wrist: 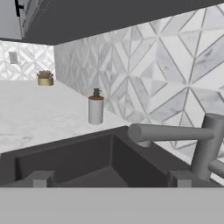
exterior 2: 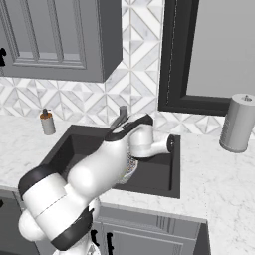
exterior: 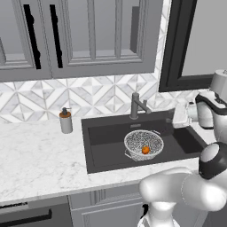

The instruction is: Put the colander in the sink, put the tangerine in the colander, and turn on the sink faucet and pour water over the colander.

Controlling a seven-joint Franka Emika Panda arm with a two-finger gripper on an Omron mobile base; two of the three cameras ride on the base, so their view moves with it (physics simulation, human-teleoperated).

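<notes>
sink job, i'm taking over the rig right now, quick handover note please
Gripper: open, holding nothing, level with the faucet and facing its spout.
Colander: in the sink.
Tangerine: in the colander.
Done: colander and tangerine placed.
Left: turn on the faucet and run water over the colander; no water shows yet.

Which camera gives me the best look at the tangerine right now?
The left base view: the tangerine sits in plain sight inside the colander in the sink. In the right base view the arm covers most of the colander, hiding the fruit. The hand view looks across the sink toward the faucet.
</notes>
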